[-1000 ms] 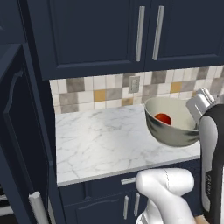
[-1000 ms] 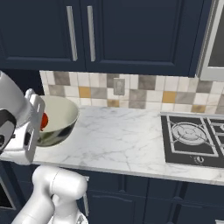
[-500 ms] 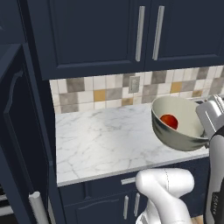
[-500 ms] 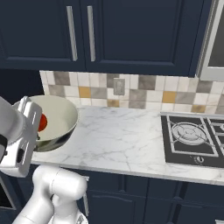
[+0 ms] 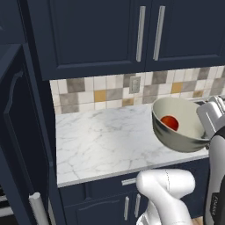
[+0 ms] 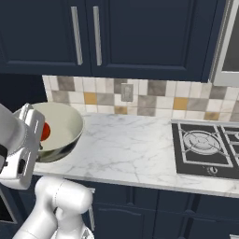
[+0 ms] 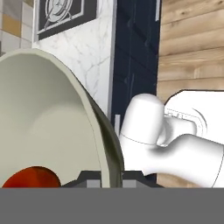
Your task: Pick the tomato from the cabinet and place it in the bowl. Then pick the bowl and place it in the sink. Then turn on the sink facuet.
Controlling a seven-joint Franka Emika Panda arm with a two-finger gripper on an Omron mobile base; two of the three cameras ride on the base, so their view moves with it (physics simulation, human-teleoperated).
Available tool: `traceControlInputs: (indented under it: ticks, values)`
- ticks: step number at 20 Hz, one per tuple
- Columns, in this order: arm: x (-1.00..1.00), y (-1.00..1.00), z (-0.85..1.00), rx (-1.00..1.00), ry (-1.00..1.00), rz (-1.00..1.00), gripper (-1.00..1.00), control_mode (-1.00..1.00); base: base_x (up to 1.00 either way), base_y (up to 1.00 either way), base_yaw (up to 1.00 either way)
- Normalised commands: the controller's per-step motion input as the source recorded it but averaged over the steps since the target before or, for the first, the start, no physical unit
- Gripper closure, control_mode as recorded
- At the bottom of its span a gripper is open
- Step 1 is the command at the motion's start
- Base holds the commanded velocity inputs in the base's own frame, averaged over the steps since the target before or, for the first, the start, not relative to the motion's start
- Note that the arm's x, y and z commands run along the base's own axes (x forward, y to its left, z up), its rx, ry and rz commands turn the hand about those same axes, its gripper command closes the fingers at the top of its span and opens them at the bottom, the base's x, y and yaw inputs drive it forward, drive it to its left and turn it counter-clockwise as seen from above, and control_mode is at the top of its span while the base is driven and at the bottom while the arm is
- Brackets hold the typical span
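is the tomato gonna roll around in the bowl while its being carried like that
Probably: the tomato is round and glossy and lies loose in the tilted bowl. The deep wall should likely keep it in. The tool grips just the rim, so wobble seems possible.

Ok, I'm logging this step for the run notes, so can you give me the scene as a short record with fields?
bowl: pale grey-beige bowl, tilted, lifted at the counter's front edge
tomato: red tomato lying inside the bowl
gripper: gripper clamped on the bowl's rim, one finger on each side of the wall
counter: white marble counter under the bowl
stove: black stove set in the counter on the robot's right
wall: tiled backsplash with an outlet, navy cabinet doors above
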Motion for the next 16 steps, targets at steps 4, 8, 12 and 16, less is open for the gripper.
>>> traceControlInputs:
  ticks: [4, 8, 12, 16]
  values:
    - [0.0, 0.0, 0.0, -0.01, 0.0, 0.0, 1.0, 1.0, -0.04, -0.02, 0.0]
    - [0.0, 0.0, 0.0, 0.0, 0.0, 0.0, 1.0, 1.0, -0.39, -0.31, -0.1]
    - [0.0, 0.0, 0.0, 0.0, 0.0, 0.0, 1.0, 1.0, -0.33, -0.66, -0.18]
    - [0.0, 0.0, 0.0, 0.0, 0.0, 0.0, 1.0, 1.0, -0.23, -0.71, -0.37]
